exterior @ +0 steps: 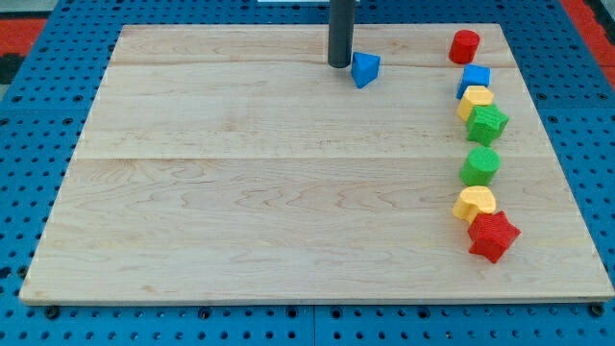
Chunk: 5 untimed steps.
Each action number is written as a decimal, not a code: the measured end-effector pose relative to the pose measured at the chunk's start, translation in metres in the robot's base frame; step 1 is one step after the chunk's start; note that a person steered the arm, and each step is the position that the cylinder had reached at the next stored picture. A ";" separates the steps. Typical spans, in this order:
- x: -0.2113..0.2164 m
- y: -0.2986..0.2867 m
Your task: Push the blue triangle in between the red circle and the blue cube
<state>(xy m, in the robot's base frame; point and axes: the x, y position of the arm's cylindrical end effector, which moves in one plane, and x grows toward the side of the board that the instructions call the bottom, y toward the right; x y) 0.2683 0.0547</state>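
The blue triangle [365, 69] lies near the view's top, a little right of centre. My tip [339, 64] stands just left of it, very close or touching. The red circle [464, 46] sits at the top right. The blue cube [474, 80] lies just below it, with a small gap between them. The triangle is well to the left of both.
Below the blue cube a column of blocks runs down the right side: a yellow block [475, 100], a green star [488, 123], a green block [479, 165], a yellow heart [474, 204] and a red star [493, 235]. The wooden board [240, 192] lies on a blue perforated table.
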 end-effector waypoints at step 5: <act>0.037 0.047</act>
<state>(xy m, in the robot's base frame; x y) 0.3055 0.1017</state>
